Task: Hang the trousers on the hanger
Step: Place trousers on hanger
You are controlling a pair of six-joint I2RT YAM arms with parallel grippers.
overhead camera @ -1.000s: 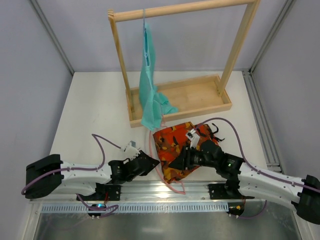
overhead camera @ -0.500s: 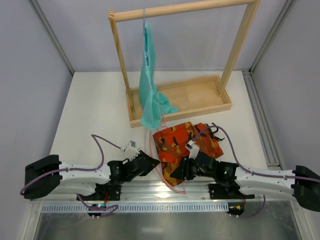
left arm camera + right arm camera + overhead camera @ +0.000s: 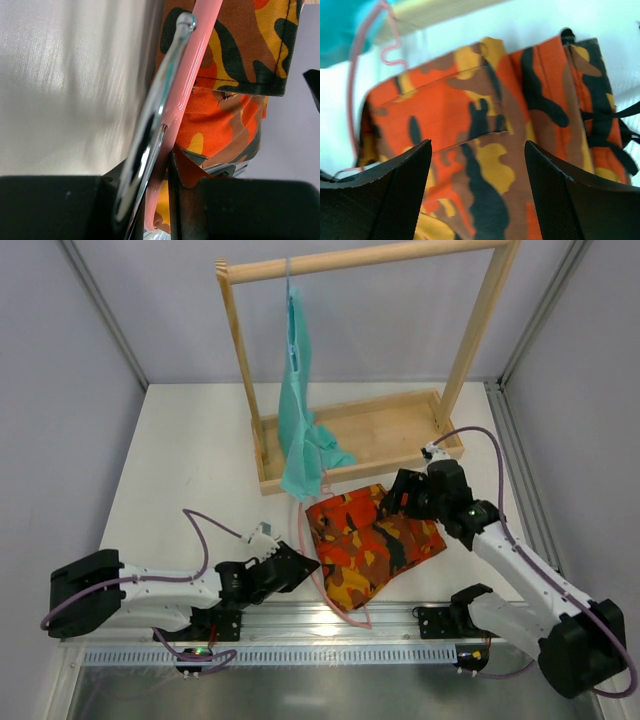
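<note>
The left gripper's (image 3: 303,565) fingers (image 3: 215,210) are clamped on the hanger (image 3: 200,50) at its neck, where the metal hook (image 3: 165,90) meets the pink arm, just left of the trousers (image 3: 375,545). That junction shows just beyond the fingertips, and the wrist view cuts off the hanger's far end. From above, the hanger shows only as a thin pink curve along the trousers' left edge. Whether its bar runs through the fold or only beside it cannot be told.

The trousers lie folded on the table (image 3: 190,460). Behind them stands a wooden rack (image 3: 360,440), and the teal garment (image 3: 300,430) hanging from it drops to their back left corner.

At the trousers' back right corner the right gripper (image 3: 477,145) hangs above the cloth, fingers wide apart and gripping nothing.
</note>
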